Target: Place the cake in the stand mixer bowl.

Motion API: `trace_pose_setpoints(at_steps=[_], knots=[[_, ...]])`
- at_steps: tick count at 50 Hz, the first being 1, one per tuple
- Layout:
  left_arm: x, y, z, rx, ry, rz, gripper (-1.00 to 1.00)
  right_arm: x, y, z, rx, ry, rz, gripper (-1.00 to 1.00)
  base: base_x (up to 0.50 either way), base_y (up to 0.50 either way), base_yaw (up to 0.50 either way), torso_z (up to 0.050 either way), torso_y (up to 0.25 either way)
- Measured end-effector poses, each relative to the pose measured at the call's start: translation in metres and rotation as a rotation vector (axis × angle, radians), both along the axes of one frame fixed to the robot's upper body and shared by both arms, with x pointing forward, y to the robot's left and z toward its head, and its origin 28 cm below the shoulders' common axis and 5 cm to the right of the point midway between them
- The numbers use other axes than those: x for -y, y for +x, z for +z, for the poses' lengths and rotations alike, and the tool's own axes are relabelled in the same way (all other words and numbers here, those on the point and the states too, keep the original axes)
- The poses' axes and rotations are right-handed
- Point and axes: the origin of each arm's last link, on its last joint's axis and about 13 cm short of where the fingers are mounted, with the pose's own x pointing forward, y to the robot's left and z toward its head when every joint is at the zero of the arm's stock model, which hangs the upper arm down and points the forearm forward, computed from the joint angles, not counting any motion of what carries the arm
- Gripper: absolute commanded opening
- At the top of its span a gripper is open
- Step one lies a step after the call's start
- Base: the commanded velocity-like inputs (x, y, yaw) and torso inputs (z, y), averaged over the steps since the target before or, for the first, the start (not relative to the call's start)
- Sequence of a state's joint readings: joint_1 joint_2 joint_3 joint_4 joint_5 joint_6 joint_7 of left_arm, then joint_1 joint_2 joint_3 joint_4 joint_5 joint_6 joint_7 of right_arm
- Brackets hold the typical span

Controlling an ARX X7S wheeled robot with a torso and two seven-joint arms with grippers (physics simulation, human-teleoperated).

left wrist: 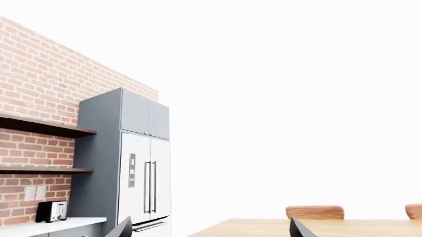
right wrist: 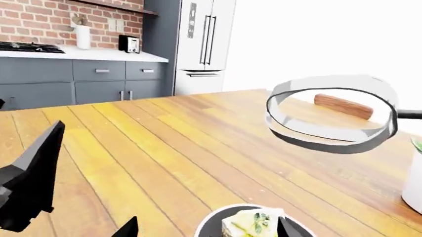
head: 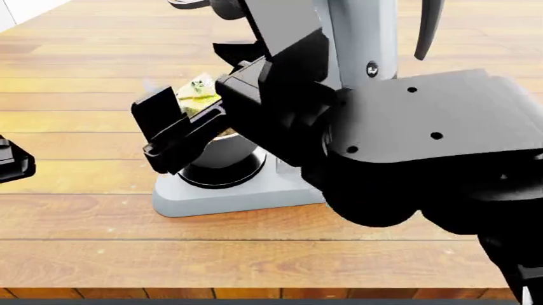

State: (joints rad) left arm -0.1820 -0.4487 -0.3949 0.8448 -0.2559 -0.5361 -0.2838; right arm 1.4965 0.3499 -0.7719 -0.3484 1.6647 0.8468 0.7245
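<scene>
The right gripper [head: 182,121] holds nothing between its jaws; the cake is in the stand mixer bowl [head: 222,149]

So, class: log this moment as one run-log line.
right gripper: open above yellow-iced cake wedge | position: over grey metal mixer bowl | left gripper: unclear

Cake [right wrist: 252,223] sits in the stand mixer bowl [right wrist: 218,224]; wooden table [right wrist: 165,148] beyond.
</scene>
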Motion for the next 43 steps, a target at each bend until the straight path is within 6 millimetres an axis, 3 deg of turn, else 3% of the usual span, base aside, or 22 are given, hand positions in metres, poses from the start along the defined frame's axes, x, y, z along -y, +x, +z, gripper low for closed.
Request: trace_pose_setpoints(at_steps=[8,22,43], knots=[[0.002,0.001,0.001,0.0,0.002,-0.004,1.0,0.028,-0.037,-0.004,0.057,0.046,0.026,1.0,0.0,0.0,0.0,0.0,0.0],[0.004,0.002,0.002,0.0,0.007,-0.013,1.0,0.086,-0.079,-0.003,0.154,0.189,-0.103,1.0,0.0,0.0,0.0,0.0,0.0],[0.007,0.003,0.007,0.006,0.02,-0.021,1.0,0.157,-0.133,0.024,0.388,0.588,-0.399,1.0,0.0,0.0,0.0,0.0,0.0]])
